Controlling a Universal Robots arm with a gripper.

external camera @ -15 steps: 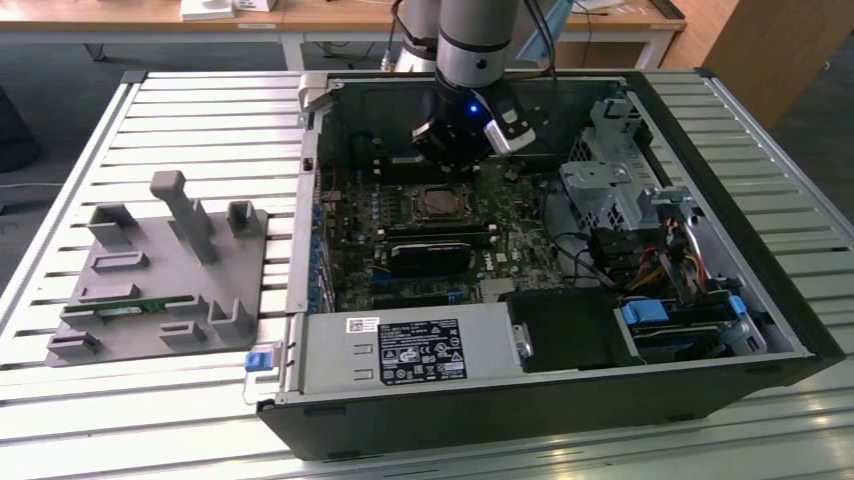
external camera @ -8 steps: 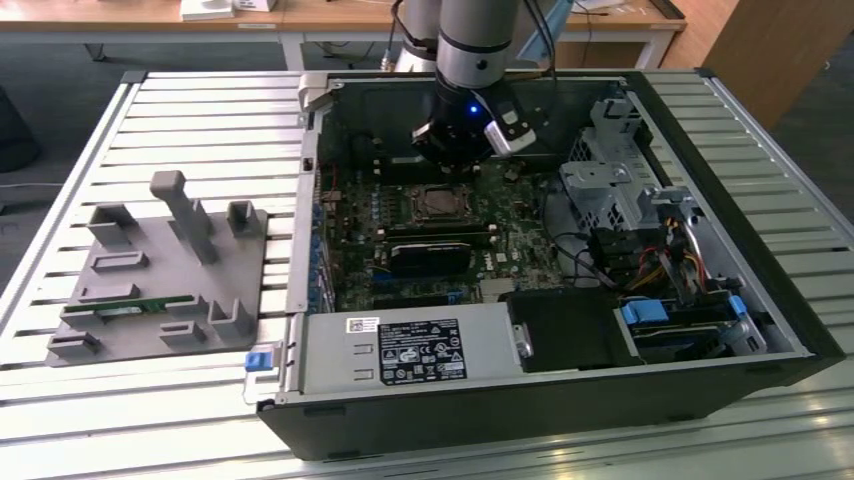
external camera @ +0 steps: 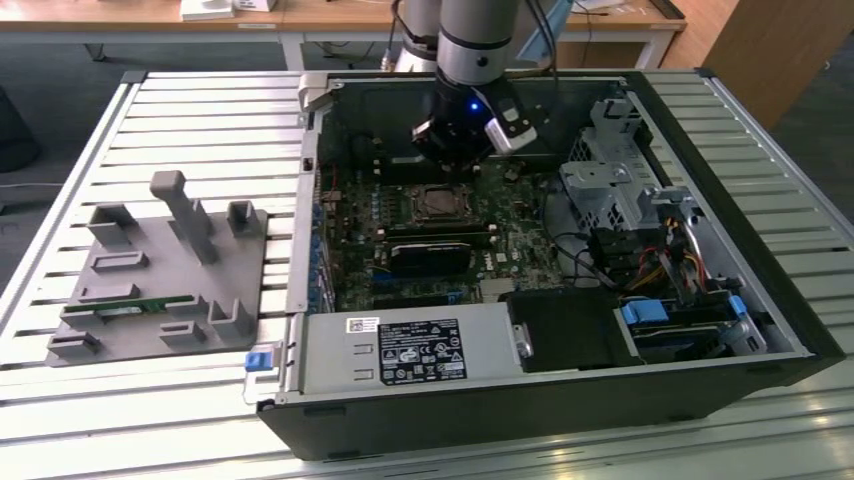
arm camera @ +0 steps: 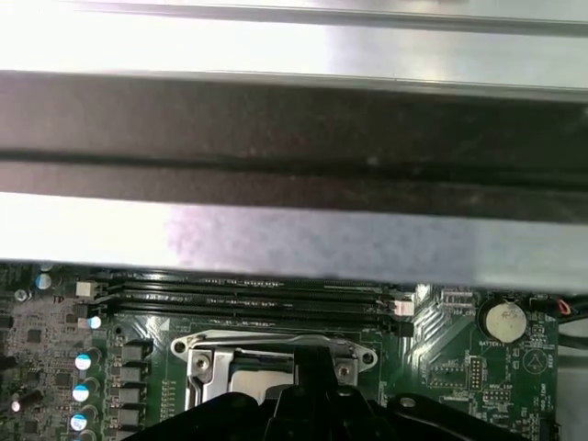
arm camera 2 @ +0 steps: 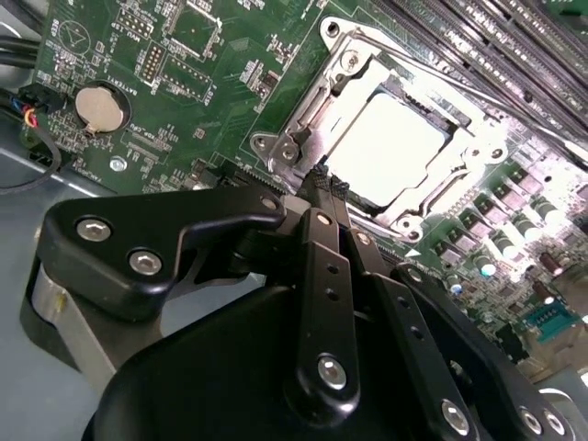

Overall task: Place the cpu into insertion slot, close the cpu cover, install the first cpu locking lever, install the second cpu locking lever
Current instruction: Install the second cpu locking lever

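Observation:
The cpu [arm camera 2: 397, 147], silvery-grey on top, lies flat in the socket on the green motherboard [arm camera 2: 211, 55]. The cpu cover [arm camera 2: 354, 69], a silvery frame, lies flat around it. My gripper [arm camera 2: 327, 184] is shut, its black fingertips pressed together at the socket's edge beside a corner of the cover. In the exterior view the gripper [external camera: 449, 165] hangs just behind the socket and cpu [external camera: 437, 204] inside the open computer case [external camera: 787, 310]. The first wrist view has the cover [arm camera: 209, 349] and cpu [arm camera: 262, 372] partly hidden behind the gripper [arm camera: 312, 372]. I cannot make out the locking levers clearly.
Memory slots [arm camera: 248, 299] run beside the socket, and a coin battery [arm camera 2: 99, 108] sits nearby. A long black card [external camera: 427, 255], a drive cage [external camera: 607, 190] and a power supply [external camera: 400, 350] crowd the case. A grey fixture [external camera: 160, 270] stands on the exterior view's left.

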